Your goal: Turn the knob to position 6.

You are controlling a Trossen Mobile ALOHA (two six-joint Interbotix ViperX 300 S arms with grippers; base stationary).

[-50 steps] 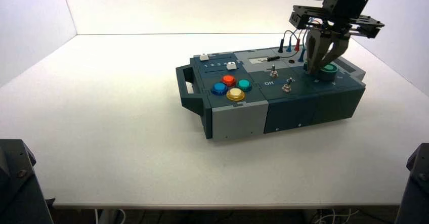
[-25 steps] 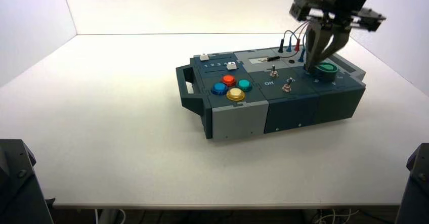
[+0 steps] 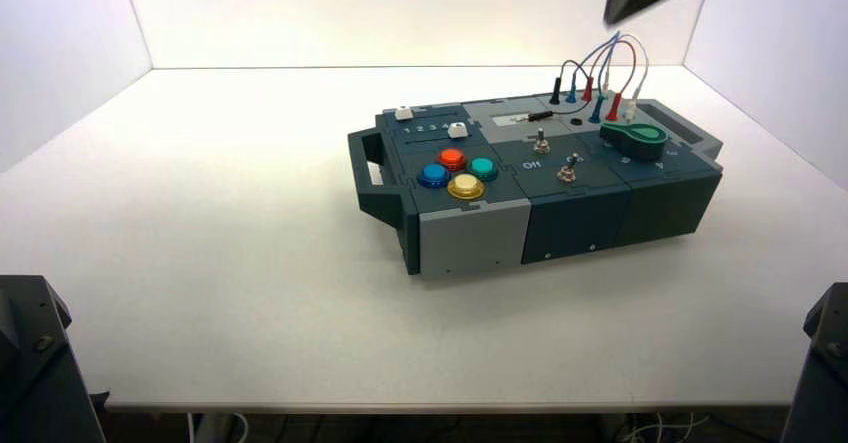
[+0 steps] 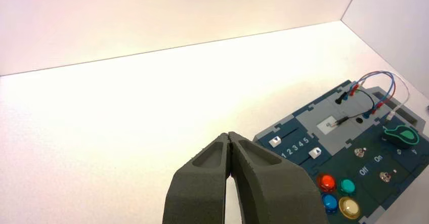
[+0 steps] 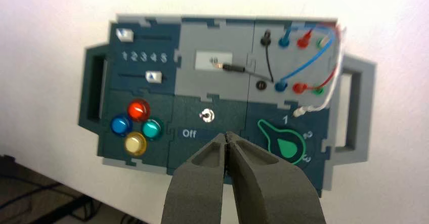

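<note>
Since the knob (image 5: 287, 145) looks turned already, I judge this the retreat/check step. Left gripper (image 4: 228, 134) idle, near the table's (image 3: 300, 333) near left corner. Knob sits toward the right end of the box (image 3: 475, 238), tip angled past the "1" (image 5: 285, 119), away from the "2" (image 5: 307, 134); can't read a 6 there. Right gripper (image 5: 226, 134) is up above the box, fingers together, holding nothing. Next: confirm 6, stay clear of the wires (image 3: 625, 38), park.

The box (image 3: 575, 228) sits on the table (image 3: 250, 323), sliders (image 3: 457, 130) at its left behind four push buttons (image 3: 465, 186), toggle switches (image 3: 567, 172) between those and the rotary knob (image 3: 640, 141), wires (image 3: 632, 58) behind the knob.
</note>
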